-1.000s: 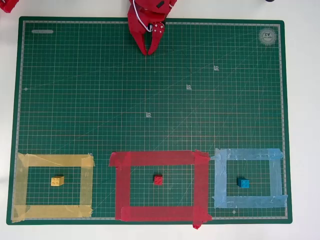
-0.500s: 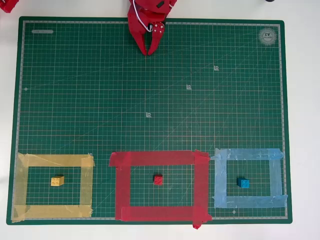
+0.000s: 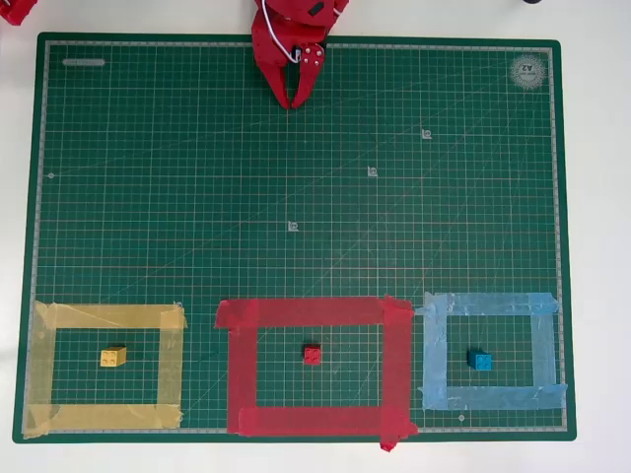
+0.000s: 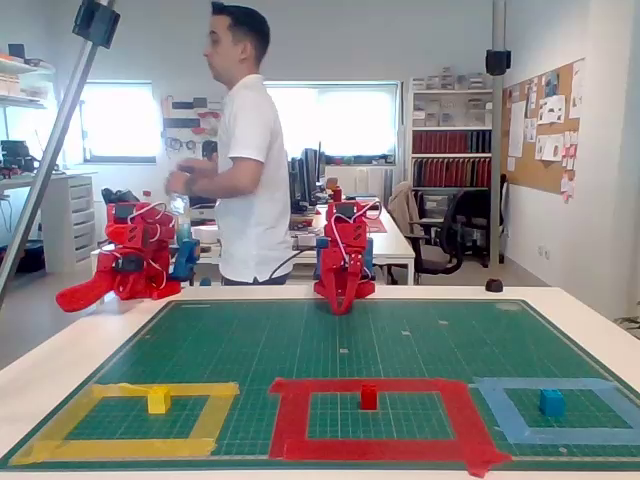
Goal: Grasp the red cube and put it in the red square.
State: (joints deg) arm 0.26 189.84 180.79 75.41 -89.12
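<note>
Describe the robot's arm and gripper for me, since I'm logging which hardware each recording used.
The arm is built from bright red plastic parts, with thin white cables looping over its upper links. The gripper has two red fingers that taper to narrow points; a small pale round fitting sits on one finger near its base in the overhead view. I can't make out any printed markings.

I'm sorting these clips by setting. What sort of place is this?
Most likely an office or lab workshop. A green cutting mat covers the white table; behind it stand desks, an office chair, shelves of binders and a pinboard, with a person standing by.
</note>
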